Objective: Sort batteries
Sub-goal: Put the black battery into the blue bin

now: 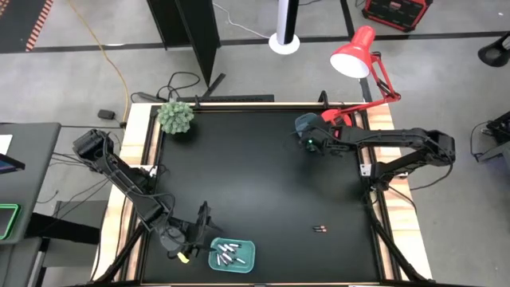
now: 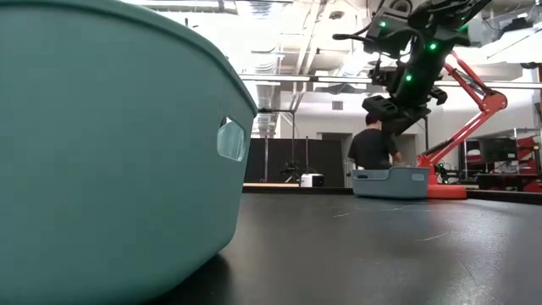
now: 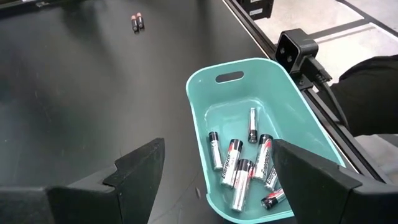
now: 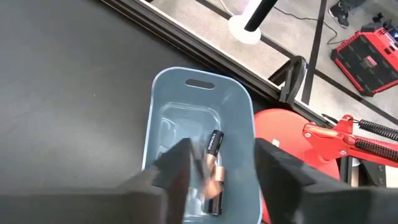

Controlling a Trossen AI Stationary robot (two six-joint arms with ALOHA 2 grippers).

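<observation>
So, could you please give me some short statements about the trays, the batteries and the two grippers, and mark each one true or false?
1. The teal plastic tray holds several silver and black batteries. True.
2. The pale blue plastic tray is empty. False: it holds at least one dark, copper-tipped battery.
3. Two small dark batteries lie loose on the black table. True.
4. The left gripper is shut on a battery. False: it is open, above the teal tray's edge.
5. The right gripper is above the blue tray. True.
</observation>
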